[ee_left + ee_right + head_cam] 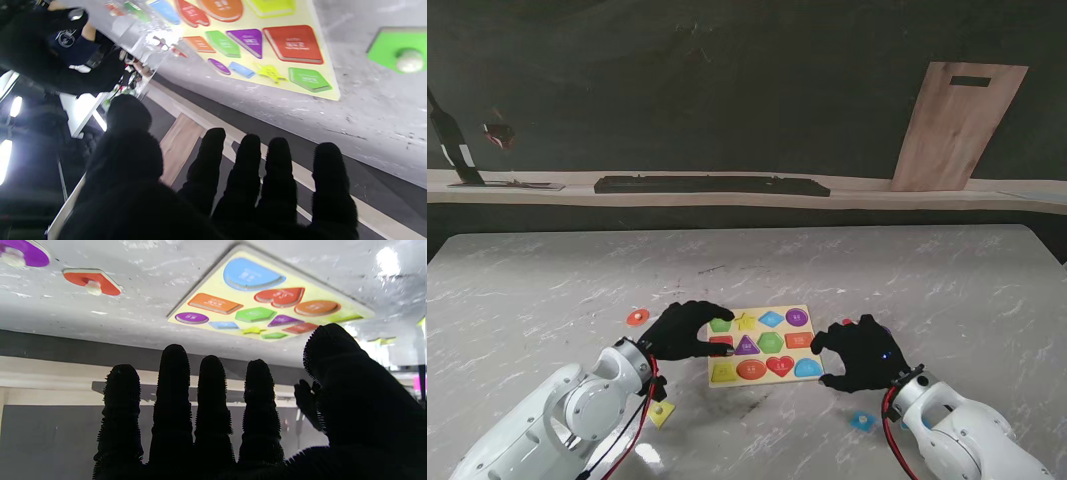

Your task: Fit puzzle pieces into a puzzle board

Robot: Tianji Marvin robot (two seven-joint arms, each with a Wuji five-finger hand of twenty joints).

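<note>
A: What is lying nearest?
B: A blue piece [861, 421] and a yellow piece [661, 413], loose on the grey marbled surface [547, 290].
A: And the hands?
B: The left robot hand [683, 330] and right robot hand [861, 353] are flanking the yellow puzzle board [762, 345], fingers spread, gripping nothing. Farther left, an orange round piece [636, 317] is lying.
</note>
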